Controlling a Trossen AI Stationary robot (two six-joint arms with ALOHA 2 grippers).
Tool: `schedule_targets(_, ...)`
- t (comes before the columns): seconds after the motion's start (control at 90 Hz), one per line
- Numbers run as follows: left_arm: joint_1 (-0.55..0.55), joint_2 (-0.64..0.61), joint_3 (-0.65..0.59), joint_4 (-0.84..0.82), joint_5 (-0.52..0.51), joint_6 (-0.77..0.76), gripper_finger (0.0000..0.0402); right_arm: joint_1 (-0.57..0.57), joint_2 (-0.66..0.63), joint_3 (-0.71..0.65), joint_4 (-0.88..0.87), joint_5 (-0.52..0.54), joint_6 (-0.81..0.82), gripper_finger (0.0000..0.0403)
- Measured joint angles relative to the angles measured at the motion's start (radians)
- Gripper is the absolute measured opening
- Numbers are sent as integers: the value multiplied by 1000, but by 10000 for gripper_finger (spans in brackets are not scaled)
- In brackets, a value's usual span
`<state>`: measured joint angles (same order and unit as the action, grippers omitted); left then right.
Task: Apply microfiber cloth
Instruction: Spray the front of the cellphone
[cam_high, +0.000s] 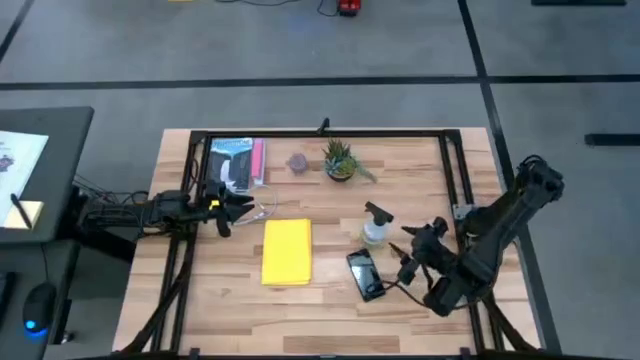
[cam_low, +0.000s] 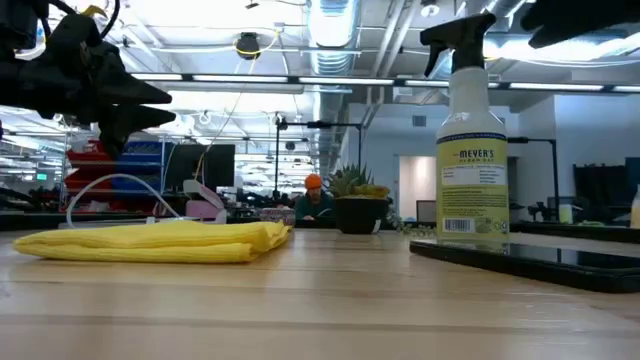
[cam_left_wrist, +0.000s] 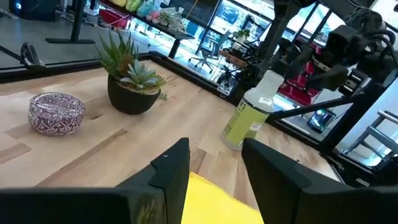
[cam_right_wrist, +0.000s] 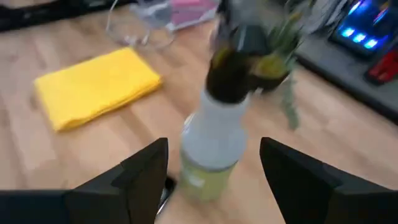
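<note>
Pale wooden worktop (cam_high: 330, 300), planked, smooth with a matt grain. Soft yellow microfiber cloth (cam_high: 287, 251), folded, matt. Translucent plastic spray bottle (cam_low: 472, 150) with a paper-like printed label. Glossy black smartphone (cam_high: 366, 274). Sparkling glass-like dish (cam_left_wrist: 56, 113). Dark matt pot (cam_left_wrist: 130, 99).

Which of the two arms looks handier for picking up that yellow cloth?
Probably the left. Its end effector hangs open beside the microfiber cloth, with the yellow edge showing between its fingers. The right end effector, also open, faces the spray bottle, farther from the cloth.
</note>
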<state>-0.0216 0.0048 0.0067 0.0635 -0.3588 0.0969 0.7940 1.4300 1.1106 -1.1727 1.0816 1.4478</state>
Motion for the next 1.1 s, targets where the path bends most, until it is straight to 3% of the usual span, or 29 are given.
schedule_targets(0.089, 0, 0, 0, 0, 0, 10, 134, -41, 0, -5, 25, 17, -8, 253)
schedule_targets(0.389, 0, 0, 0, 1, 0, 23, 134, -170, -4, -5, 195, -14, -287, 296)
schedule_targets(0.689, 0, 0, 0, 1, 0, 15, 134, -313, -4, -5, 261, -73, -471, 293)
schedule_targets(0.844, 0, 0, 0, 1, 0, 14, 134, -330, -4, -5, 334, -122, -554, 251)
schedule_targets(1.044, 0, 0, 0, 2, 0, 12, 134, -330, -12, 23, 334, -176, -564, 115)
schedule_targets(1.1, 0, 0, 0, 2, 0, 12, 134, -330, -15, 47, 309, -174, -583, 112)
